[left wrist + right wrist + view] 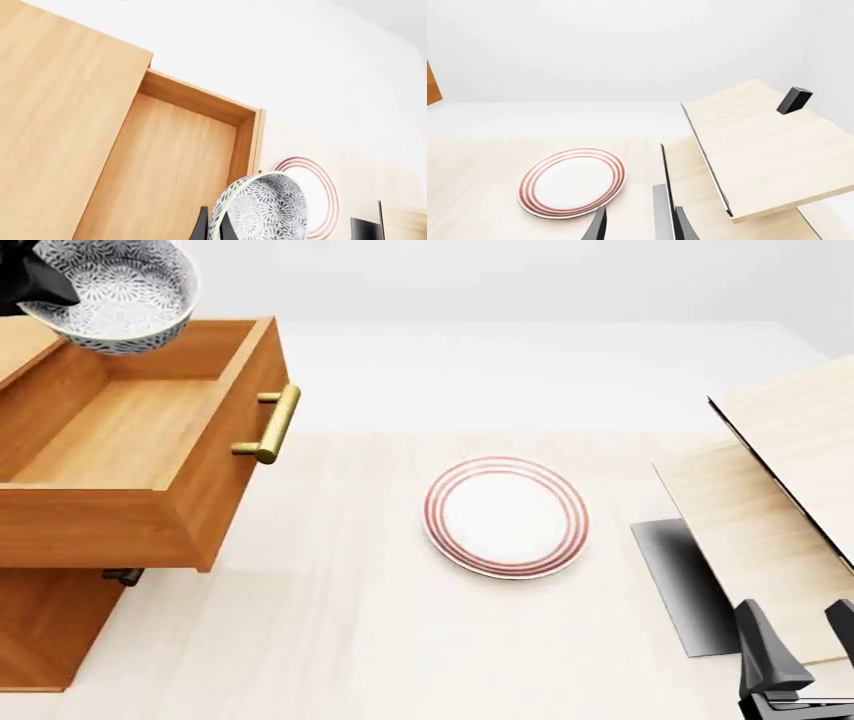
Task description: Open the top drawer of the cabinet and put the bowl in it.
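left tool [38,285]: mostly cut off at the top-left corner of the front view; only a dark finger tip on the bowl's near-left rim. In its wrist view two dark fingers [200,227] straddle the bowl's rim, clamped on it.
bowl [124,290]: held in the air by the left tool, above the far end of the open top drawer, not touching it. Mouth faces up, tipped a little toward the camera in the front view; round, so no long axis. In the left wrist view [261,207] the lower part is cut by the frame edge.
top drawer [127,440]: pulled well out below the left tool, box open upward, long axis running near-to-far along the cabinet's front. Brass handle [271,425] on its front face, bar running near-to-far. Drawer's left end cut off by the frame.
cabinet [47,625]: only a lower front corner shows under the drawer; lower drawers hard to make out, just a sliver of another handle.
right tool [801,655]: low at the bottom-right corner, partly cut off; fingers apart, gripping nothing. Wrist view shows both finger tips [599,225] spread.
plate [507,517]: red-ringed, flat on the desk [347,640], ahead-left of the right tool, well apart from it.
pale boards [787,500]: beside the right tool, running off the right edge.
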Controlling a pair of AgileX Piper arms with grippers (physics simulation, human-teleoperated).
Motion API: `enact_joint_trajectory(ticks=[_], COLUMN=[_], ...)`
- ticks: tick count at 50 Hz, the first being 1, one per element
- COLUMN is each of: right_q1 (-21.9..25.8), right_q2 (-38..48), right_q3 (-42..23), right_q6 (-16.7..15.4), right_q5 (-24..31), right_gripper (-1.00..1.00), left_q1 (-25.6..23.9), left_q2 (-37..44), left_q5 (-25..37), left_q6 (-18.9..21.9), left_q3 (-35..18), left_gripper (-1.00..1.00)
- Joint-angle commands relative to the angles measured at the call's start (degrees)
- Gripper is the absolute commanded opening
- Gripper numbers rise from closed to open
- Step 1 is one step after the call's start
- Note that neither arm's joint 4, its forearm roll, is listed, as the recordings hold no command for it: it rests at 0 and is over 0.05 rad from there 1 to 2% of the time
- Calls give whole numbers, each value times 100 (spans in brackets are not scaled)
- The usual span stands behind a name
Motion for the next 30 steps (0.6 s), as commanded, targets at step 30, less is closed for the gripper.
enact_joint_trajectory(ticks=[30], right_q1=[-4], right_q2=[-11], right_q3=[4], right_q6=[0], right_q5=[5], right_gripper=[100], left_q1=[570], left_q2=[-31], left_q5=[-873], left_q6=[-44], left_q3=[1006], left_gripper=[-100])
